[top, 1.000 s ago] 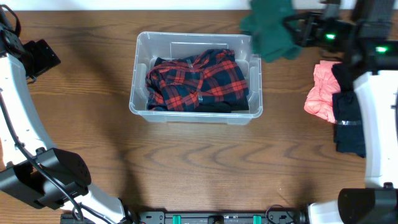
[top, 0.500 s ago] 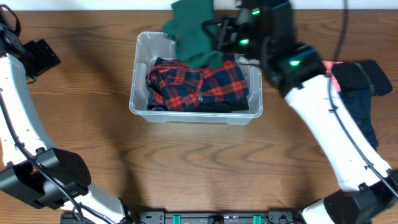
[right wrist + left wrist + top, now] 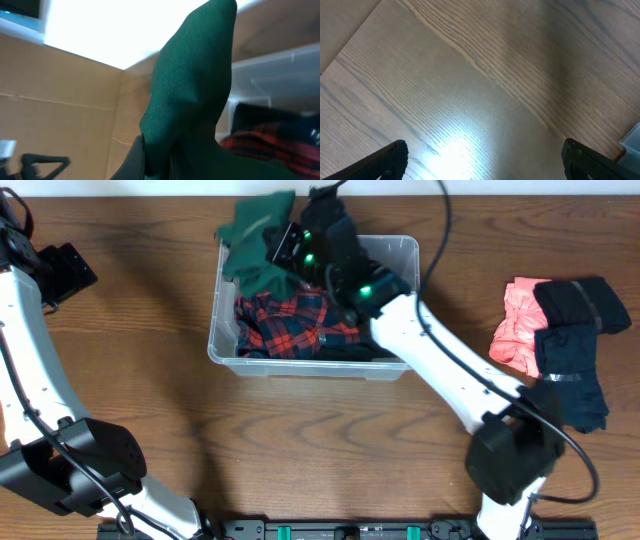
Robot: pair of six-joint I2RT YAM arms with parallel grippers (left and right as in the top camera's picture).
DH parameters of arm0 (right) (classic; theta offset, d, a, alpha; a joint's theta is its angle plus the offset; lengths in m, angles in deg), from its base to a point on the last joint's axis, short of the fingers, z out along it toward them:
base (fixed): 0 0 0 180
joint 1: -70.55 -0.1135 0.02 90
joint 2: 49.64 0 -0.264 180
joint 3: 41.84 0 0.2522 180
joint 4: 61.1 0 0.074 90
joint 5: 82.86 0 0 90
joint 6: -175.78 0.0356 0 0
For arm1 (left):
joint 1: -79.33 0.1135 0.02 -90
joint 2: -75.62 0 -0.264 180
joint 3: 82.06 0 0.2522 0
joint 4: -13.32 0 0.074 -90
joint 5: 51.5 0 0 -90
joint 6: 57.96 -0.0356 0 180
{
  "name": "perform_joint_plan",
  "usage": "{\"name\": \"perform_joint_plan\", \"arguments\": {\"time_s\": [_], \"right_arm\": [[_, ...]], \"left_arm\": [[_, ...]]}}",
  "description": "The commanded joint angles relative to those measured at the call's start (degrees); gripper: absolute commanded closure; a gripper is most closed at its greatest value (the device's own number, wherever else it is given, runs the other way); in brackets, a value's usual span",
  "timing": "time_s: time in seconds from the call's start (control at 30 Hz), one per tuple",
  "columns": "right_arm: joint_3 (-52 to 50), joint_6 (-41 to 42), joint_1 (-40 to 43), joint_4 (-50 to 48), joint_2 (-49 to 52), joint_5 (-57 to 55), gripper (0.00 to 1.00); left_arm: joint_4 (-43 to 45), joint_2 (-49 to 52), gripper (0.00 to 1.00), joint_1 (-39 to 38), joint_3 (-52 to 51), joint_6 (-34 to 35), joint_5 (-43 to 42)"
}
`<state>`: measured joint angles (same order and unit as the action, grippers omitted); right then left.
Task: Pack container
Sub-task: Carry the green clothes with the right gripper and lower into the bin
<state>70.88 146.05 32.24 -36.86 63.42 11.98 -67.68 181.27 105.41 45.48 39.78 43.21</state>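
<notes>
The clear plastic container [image 3: 225, 345] stands at the table's upper middle with a red-and-black plaid shirt [image 3: 290, 325] inside. My right gripper [image 3: 283, 248] is shut on a dark green garment [image 3: 255, 245] that hangs over the container's back left corner. In the right wrist view the green garment [image 3: 195, 95] fills the middle, the gripper [image 3: 159, 162] clamped on its lower fold, with the container [image 3: 270, 80] and plaid shirt [image 3: 265, 147] at the right. My left gripper [image 3: 482, 157] is open above bare wood at the far left, holding nothing.
A pink garment [image 3: 517, 328], a black one [image 3: 575, 300] and a dark navy one [image 3: 570, 375] lie piled at the table's right side. The right arm [image 3: 440, 370] stretches across the container's right half. The left arm [image 3: 30, 330] runs along the left edge.
The right arm has swung left, carrying the green garment from the container's back right to its back left corner. The left arm has not moved.
</notes>
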Motion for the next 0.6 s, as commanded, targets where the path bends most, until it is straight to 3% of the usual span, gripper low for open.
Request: {"name": "perform_joint_plan", "arguments": {"time_s": [0.0, 0.17, 0.2, 0.3, 0.33, 0.57], "right_arm": [[1.07, 4.00, -0.52, -0.90, 1.70, -1.44, 0.99], [1.05, 3.96, -0.52, -2.01, 3.76, -1.64, 0.98], [1.05, 3.82, -0.52, -2.14, 4.02, -1.62, 0.82], [1.05, -1.42, -0.50, -2.10, 4.31, -1.62, 0.13], [1.07, -3.69, -0.50, -2.10, 4.28, -1.44, 0.01], [1.14, -17.31, -0.42, 0.31, 2.08, -1.92, 0.01]], "left_arm": [[-0.15, -0.42, 0.02, 0.20, 0.79, 0.72, 0.22], [-0.15, -0.42, 0.02, 0.20, 0.79, 0.72, 0.22], [-0.15, -0.42, 0.02, 0.20, 0.79, 0.72, 0.22], [-0.15, -0.42, 0.02, 0.20, 0.79, 0.74, 0.22], [-0.17, -0.42, 0.02, 0.20, 0.79, 0.72, 0.22], [-0.15, -0.42, 0.02, 0.20, 0.79, 0.72, 0.22]]}}
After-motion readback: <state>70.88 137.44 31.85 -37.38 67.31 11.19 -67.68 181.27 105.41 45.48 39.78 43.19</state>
